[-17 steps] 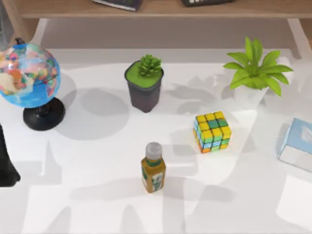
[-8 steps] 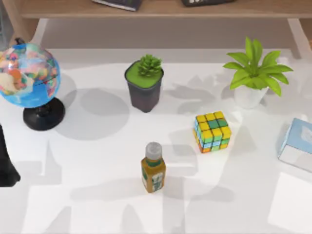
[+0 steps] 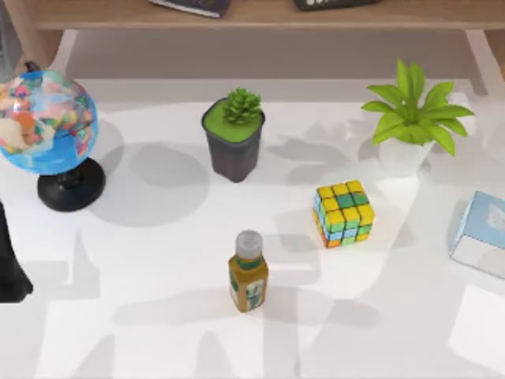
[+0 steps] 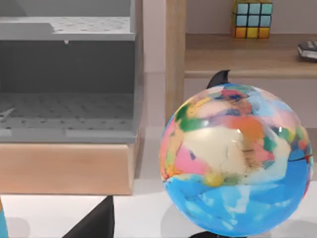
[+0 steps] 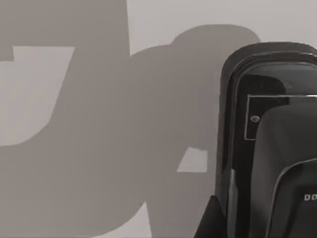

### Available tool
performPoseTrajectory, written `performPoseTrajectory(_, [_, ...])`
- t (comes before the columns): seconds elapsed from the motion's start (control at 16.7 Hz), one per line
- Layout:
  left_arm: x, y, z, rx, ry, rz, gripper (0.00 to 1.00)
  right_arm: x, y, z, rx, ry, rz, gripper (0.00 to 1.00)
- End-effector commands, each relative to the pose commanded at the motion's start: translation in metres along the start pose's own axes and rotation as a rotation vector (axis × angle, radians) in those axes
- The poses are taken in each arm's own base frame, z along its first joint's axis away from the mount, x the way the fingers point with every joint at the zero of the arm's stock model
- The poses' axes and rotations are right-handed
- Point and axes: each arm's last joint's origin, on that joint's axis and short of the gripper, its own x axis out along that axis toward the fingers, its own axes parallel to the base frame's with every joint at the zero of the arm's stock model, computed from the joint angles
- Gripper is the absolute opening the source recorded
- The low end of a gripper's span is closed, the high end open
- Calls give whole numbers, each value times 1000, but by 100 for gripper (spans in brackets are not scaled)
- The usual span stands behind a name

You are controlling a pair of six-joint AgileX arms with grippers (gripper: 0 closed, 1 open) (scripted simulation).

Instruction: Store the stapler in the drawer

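Observation:
The stapler [image 5: 267, 148] is a glossy black thing with a rounded end, lying on the white table very close under my right wrist camera. A dark edge of my right gripper [image 5: 205, 222] shows beside it. The drawer [image 4: 64, 168] stands pulled open, with a wooden front and a grey floor that looks bare. It is to the left of the globe [image 4: 235, 158] in the left wrist view. My left gripper [image 3: 9, 260] is a black shape at the table's left edge, in front of the globe [image 3: 43, 122].
An amber bottle [image 3: 248, 272] stands mid-table, with a colour cube [image 3: 344, 213] to its right. Behind them are a dark potted succulent [image 3: 233, 138] and a white-potted plant [image 3: 410, 118]. A pale blue box [image 3: 480, 233] sits at the right edge. A wooden shelf [image 3: 260, 16] runs along the back.
The bright patch and shadows at the table's lower right have shifted slightly. No object on the table has moved.

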Motion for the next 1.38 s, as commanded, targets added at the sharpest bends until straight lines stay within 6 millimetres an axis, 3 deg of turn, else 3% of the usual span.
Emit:
performPoseTrajectory(0.36, [0, 0, 0, 0, 0, 0, 100, 2, 1, -2, 7, 20, -5, 0])
performPoseTrajectory(1.14, [0, 0, 0, 0, 0, 0, 100, 2, 1, -2, 7, 20, -5, 98])
performPoseTrajectory(1.38, [0, 0, 0, 0, 0, 0, 100, 2, 1, -2, 7, 20, -5, 100])
